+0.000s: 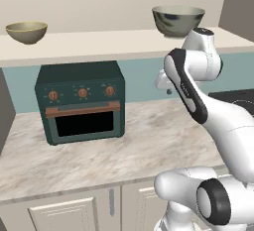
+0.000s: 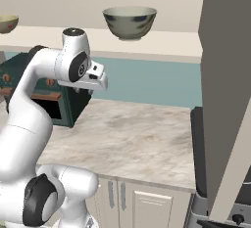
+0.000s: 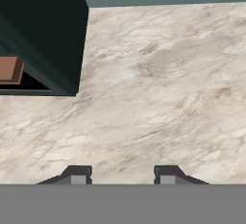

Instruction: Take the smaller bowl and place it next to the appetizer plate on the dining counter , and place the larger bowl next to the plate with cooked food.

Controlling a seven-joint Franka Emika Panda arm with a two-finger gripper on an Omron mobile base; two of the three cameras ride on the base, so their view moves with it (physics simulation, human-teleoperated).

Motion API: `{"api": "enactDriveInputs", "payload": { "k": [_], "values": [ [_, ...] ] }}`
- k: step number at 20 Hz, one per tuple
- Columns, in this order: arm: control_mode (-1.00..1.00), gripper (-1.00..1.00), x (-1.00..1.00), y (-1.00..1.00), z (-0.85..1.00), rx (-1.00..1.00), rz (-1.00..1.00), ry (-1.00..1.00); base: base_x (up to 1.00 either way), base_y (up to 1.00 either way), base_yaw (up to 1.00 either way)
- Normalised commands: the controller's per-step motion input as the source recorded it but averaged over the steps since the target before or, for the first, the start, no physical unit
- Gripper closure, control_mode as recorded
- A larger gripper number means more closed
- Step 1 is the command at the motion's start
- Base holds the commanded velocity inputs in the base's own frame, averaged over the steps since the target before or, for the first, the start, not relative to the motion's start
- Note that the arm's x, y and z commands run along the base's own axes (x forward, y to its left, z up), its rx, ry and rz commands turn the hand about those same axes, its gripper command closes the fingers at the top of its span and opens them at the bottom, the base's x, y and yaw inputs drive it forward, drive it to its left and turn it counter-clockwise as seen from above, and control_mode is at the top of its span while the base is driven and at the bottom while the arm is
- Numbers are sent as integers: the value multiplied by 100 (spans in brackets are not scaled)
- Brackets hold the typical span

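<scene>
smaller bowl (image 1: pixel 27 31): shallow, olive-tan, thin yellowish rim, plain outside; upright near the left end of the pale shelf (image 1: pixel 99 44) above the counter.
larger bowl (image 1: pixel 178 20): deep, grey-green, dark brushed marks outside, pale inside; upright toward the shelf's right end, well apart from the smaller one.
my gripper (image 3: pixel 122 174): fingers parted, nothing between them, over bare marbled counter (image 3: pixel 158 98).
toaster oven (image 1: pixel 82 102): dark green, three orange knobs, copper handle; at the counter's back edge, left of my hand.
writing: none that I can read.
</scene>
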Motion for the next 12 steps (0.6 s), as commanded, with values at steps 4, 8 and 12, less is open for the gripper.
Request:
{"api": "enactDriveInputs", "payload": {
  "k": [4,8,12],
  "values": [
    [-100,-100,-28,0,6,0,0,-9,0,0,0],
    [-100,-100,-48,0,75,1,0,-53,0,0,0],
    [-100,-100,-31,0,81,1,-5,-59,0,0,0]
  ]
}}
